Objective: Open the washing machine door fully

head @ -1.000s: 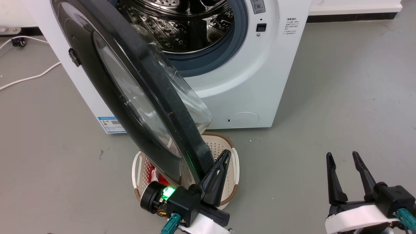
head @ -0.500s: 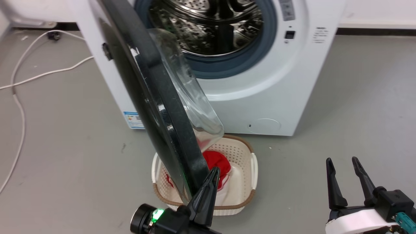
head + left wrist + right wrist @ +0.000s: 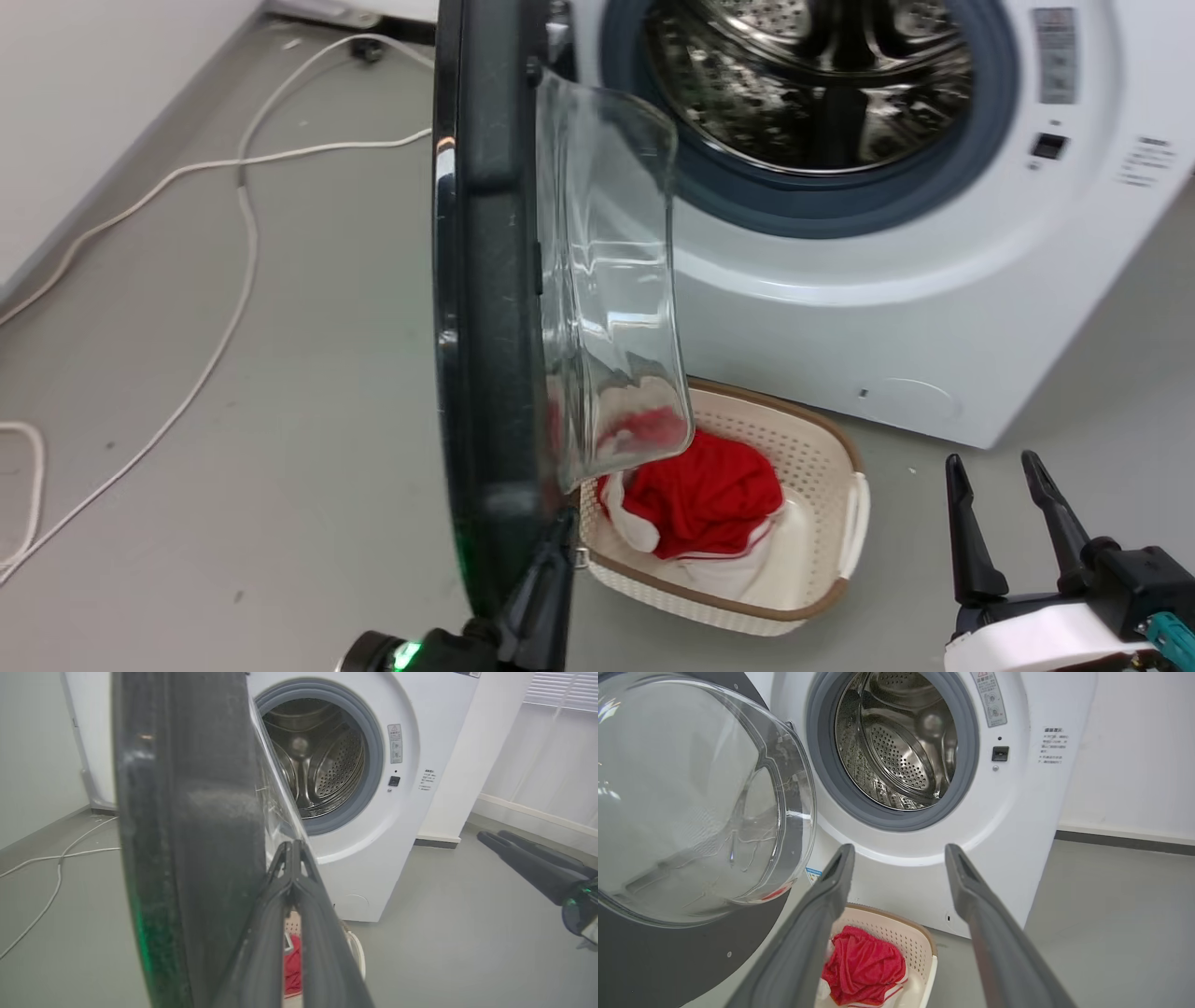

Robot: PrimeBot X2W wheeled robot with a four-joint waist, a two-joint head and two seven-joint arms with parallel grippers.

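At the low free edge of the large round glossy black washing machine door (image 3: 485,280), the left gripper (image 3: 563,534) is laid against the inner side of the rim, fingers pressed together, nothing clamped. The door is swung out roughly square to the white boxy front-loading washing machine (image 3: 934,308). It is judged stiff, fairly heavy and slippery. The black rim is to be pushed; the clear bulging glass is best avoided. The right gripper (image 3: 990,457) is held low and well apart, fingers spread, empty.
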